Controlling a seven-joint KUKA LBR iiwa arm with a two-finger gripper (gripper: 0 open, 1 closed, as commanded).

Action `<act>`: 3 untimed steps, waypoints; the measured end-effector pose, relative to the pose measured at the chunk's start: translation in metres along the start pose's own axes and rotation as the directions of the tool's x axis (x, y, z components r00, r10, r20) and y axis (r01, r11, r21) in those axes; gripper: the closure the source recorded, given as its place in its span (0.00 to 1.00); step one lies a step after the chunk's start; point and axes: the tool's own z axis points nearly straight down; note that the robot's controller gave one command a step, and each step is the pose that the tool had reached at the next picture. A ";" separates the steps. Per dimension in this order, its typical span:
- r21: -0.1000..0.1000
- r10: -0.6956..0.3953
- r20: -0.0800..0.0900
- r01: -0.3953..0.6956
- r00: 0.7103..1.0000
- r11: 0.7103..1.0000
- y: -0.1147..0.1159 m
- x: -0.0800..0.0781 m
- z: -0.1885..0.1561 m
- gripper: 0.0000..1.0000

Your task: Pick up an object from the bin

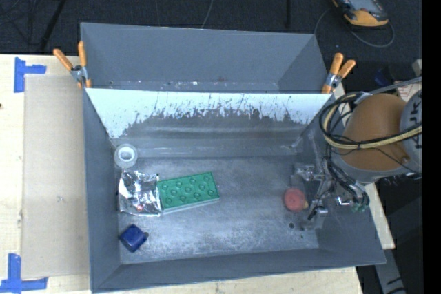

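Observation:
My gripper (308, 211) is low at the bin's right side, close to the right wall. A small round red thing (295, 200) lies on the floor just left of the fingers, touching or nearly touching them. I cannot make out whether the fingers are open or shut. A green studded building plate (187, 191) lies left of centre, well away from the gripper.
A crumpled silver foil wrapper (138, 193) sits against the green plate's left end. A small white cap or ring (126, 155) lies above it near the left wall. A blue block (133, 238) rests in the front left corner. The arm with its orange cover and cables hangs over the right rim.

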 end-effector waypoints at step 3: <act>0.000 0.018 -0.001 -0.018 1.000 1.000 0.014 0.002 0.001 1.00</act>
